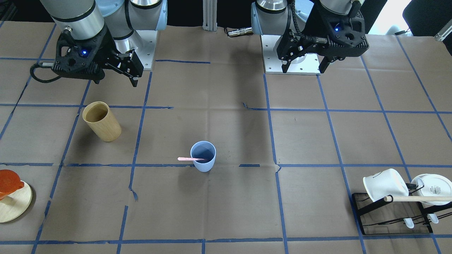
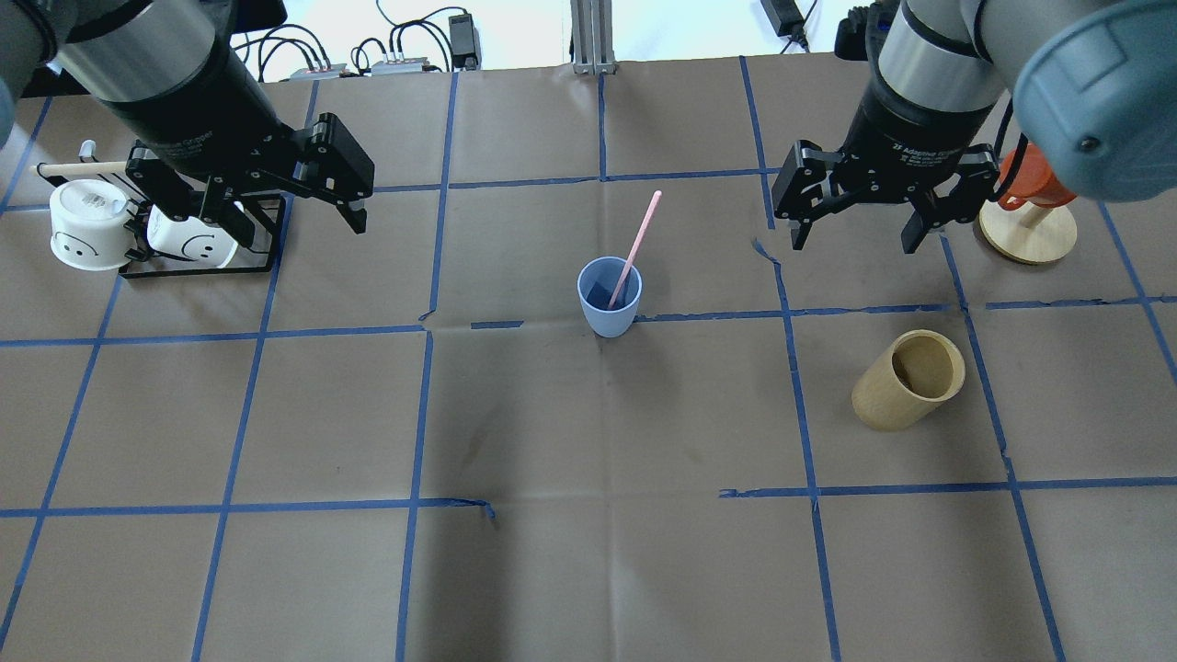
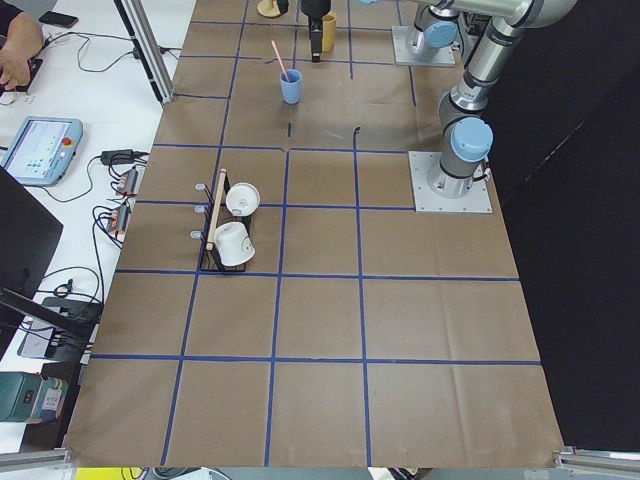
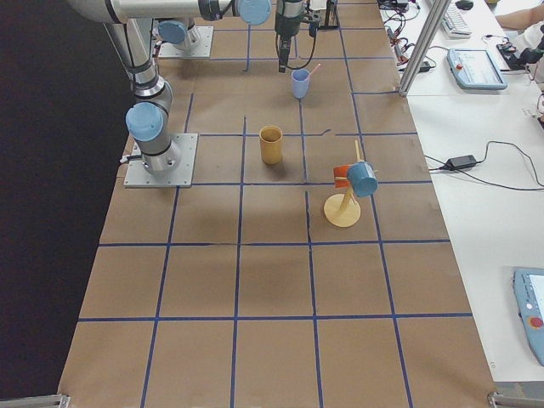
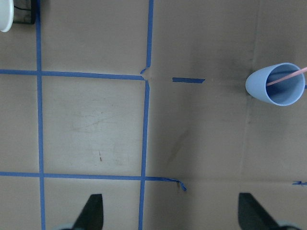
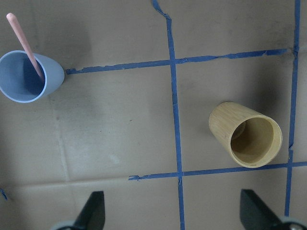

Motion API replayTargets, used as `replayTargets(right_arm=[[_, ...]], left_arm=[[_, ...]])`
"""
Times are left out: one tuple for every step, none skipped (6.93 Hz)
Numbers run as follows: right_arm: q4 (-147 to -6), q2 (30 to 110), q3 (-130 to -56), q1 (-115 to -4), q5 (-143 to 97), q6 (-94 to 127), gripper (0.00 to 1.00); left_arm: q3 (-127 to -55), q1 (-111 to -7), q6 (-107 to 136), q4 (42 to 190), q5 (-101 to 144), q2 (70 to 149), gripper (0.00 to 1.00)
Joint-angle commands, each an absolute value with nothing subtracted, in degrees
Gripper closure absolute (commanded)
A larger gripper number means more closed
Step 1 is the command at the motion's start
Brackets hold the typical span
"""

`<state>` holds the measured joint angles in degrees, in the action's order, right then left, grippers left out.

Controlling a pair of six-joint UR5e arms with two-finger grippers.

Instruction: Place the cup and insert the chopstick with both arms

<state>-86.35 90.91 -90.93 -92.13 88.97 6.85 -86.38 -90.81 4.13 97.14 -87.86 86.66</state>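
Observation:
The light blue cup [image 1: 203, 157] stands upright near the table's middle, also in the overhead view [image 2: 609, 299] and both wrist views [image 5: 277, 84] [image 6: 26, 76]. One pale pink chopstick [image 1: 190, 159] leans inside it, its top poking over the rim [image 2: 639, 239] [image 6: 24, 43]. My left gripper [image 2: 285, 221] [image 1: 303, 68] is open and empty, raised near the mug rack, well away from the cup. My right gripper [image 2: 853, 237] [image 1: 114, 81] is open and empty, raised on the cup's other side. Only the open fingertips show in the wrist views [image 5: 172, 215] [image 6: 175, 215].
A tan wooden cylinder [image 2: 908, 380] [image 6: 245, 134] stands on the right arm's side. A black rack [image 2: 198, 269] with white mugs [image 2: 87, 225] and a beige rod sits below the left gripper. A round wooden stand [image 2: 1028, 234] carries an orange cup.

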Motion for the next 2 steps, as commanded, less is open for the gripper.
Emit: replayTargets(right_arm=[[-85.7,91.1,-91.0,-92.3,89.1,6.8,0.0],[-85.7,91.2,-91.0,-92.5,89.1,6.9,0.0]], left_arm=[[-86.6,-90.8,4.0,97.2,-88.0,86.7,0.0],[-86.7,-90.8,4.0,97.2,-87.8,86.7,0.0]])
